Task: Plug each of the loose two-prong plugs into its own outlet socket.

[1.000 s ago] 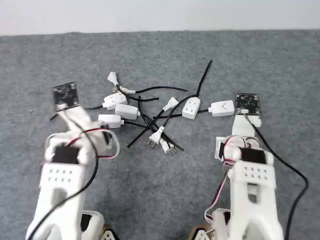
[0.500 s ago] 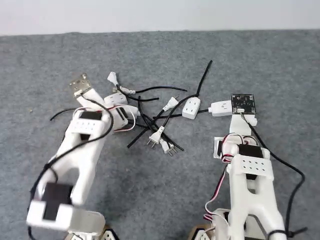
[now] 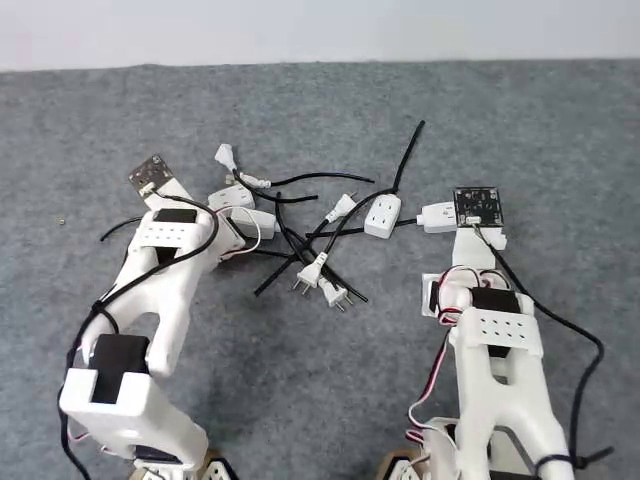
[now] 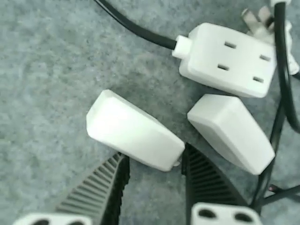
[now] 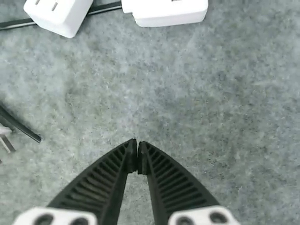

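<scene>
The left gripper stands open, its fingers straddling one end of a white socket block lying on the grey table. The right gripper, pinched closed and empty, hovers near a slotted socket.

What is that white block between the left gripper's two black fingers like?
The white block is a smooth, plastic-looking box with rounded edges and one bevelled end. No slots or prongs show on the faces in view. It lies on the grey carpet, one end between the open fingers of the left gripper; whether they touch it I cannot tell. A second white block lies close beside it, apart.
</scene>
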Controlling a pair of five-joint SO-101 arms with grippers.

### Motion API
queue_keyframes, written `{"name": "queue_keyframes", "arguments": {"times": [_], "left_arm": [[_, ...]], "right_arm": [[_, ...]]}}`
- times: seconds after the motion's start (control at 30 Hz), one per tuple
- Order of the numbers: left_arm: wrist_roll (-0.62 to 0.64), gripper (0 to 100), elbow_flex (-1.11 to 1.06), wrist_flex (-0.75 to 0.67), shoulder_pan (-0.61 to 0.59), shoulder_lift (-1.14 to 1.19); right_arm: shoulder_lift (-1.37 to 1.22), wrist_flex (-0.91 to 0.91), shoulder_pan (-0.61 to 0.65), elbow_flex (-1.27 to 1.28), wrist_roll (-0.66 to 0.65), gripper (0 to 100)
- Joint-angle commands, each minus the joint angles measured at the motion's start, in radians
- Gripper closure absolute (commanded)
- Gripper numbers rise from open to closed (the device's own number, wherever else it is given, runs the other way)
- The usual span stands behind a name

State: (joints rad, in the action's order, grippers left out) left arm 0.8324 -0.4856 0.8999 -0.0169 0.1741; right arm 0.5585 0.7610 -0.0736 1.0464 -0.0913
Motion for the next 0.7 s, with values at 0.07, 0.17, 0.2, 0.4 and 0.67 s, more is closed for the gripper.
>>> {"name": "queue_keyframes", "arguments": {"times": [0.07, 0.17, 0.2, 0.4, 0.67], "left_arm": [[0.015, 83, 0.036, 0.015, -0.009, -0.003], [0.015, 83, 0.036, 0.015, -0.015, -0.003], [0.017, 82, 0.036, 0.014, -0.017, -0.003], [0.049, 82, 0.082, 0.009, -0.078, -0.002], [0.054, 78, 0.093, 0.009, -0.097, -0.002]], "right_arm": [[0.002, -0.019, 0.012, -0.006, -0.038, 98.6], [0.002, -0.019, 0.012, -0.006, -0.044, 98.6], [0.002, -0.019, 0.012, -0.006, -0.046, 98.6], [0.002, -0.027, 0.015, 0.006, -0.052, 98.6], [0.002, -0.03, 0.067, 0.029, -0.115, 98.6]]}}
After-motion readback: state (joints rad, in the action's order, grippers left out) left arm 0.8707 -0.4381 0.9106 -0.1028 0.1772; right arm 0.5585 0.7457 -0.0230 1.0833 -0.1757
